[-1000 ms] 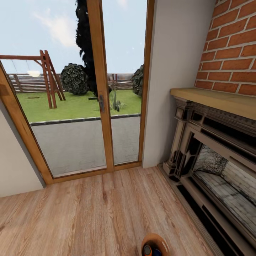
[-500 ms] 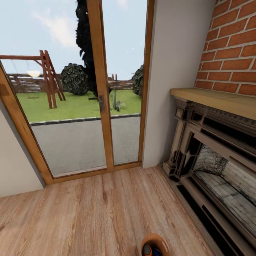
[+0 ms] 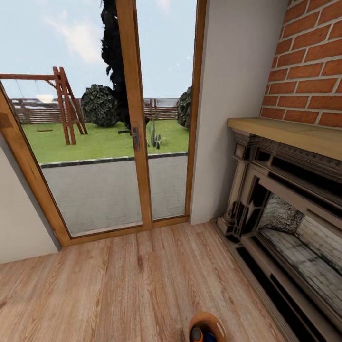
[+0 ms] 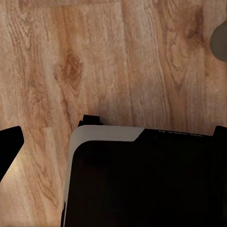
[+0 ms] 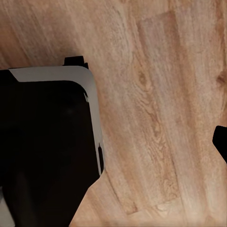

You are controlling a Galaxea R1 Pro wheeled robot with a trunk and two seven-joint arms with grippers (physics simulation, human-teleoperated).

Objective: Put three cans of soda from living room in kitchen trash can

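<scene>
In the head view, the tash can [image 3: 207,317] sits at the lower edge of the picture on the wood floor, with its orange-brown inside showing. Inside it I see an orange can of soda [image 3: 196,335] with a grey top and a dark blue can of soda [image 3: 209,338] beside it. My left gripper [image 4: 115,139] hangs over the floor and my dark base, fingertips [image 4: 9,146] far apart, open and holding nothing. My right gripper [image 5: 113,142] also looks open, with one dark fingertip [image 5: 221,142] at the picture's edge.
Wood-framed glass doors [image 3: 133,118] stand ahead, with a garden beyond them. A dark fireplace [image 3: 285,209] under a wooden mantel and a red-brick chimney [image 3: 308,61] fill the right side. Light plank floor [image 3: 123,285] lies between. My black, grey-edged base [image 4: 142,179] is below both wrists.
</scene>
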